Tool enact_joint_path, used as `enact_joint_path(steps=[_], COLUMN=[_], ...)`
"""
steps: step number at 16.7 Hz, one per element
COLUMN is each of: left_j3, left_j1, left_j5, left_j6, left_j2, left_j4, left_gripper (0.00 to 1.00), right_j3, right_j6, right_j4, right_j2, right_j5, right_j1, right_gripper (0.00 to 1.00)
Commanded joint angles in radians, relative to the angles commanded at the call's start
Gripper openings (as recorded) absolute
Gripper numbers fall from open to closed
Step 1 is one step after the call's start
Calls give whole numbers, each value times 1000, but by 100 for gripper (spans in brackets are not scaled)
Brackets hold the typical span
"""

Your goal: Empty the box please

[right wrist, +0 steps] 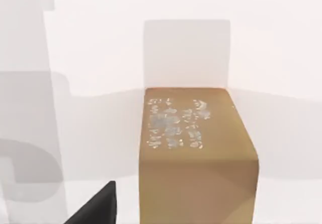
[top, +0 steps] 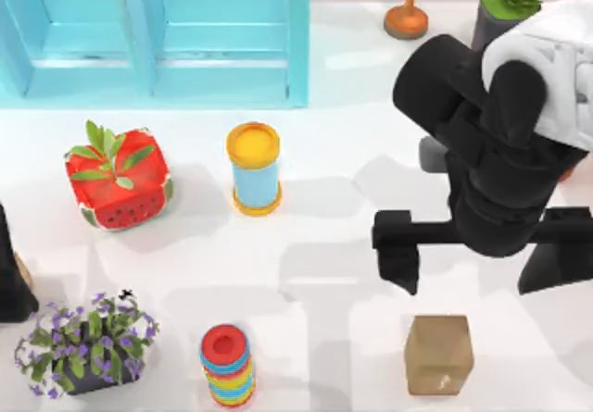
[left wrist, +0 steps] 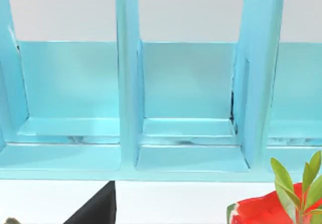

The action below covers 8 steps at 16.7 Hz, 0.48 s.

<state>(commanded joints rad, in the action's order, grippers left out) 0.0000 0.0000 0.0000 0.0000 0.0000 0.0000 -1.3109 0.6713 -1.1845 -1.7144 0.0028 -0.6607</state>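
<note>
White table (top: pixel 334 273), turquoise shelf (top: pixel 157 32) behind

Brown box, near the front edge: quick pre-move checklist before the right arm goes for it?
1. Right tool open: ok, fingers spread wide.
2. Tool over the brown box: not ok, it sits behind the box in the top view.
3. Box upright and free: ok, nothing touches it; the ring stack stands well to its left.
4. Box open, contents visible: no; the right wrist view shows a closed top with pale markings.
5. Left arm out of the way: ok, parked at the table's left edge.
</note>
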Motion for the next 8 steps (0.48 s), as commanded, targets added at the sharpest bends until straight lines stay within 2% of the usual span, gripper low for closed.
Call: enact_joint_path(steps=[4, 8], left_j3=[0, 0], left_j1=[0, 0], left_j5=[0, 0], left_j6=[0, 0], left_j2=[0, 0], left_j4=[0, 0], left_gripper=[100, 100], right_j3=[-150, -308], right_j6=[-243, -596], right_j4=[-72, -152], right_j2=[-97, -201], right_j5=[-3, -10], right_j1=[257, 621], right_gripper=[100, 100])
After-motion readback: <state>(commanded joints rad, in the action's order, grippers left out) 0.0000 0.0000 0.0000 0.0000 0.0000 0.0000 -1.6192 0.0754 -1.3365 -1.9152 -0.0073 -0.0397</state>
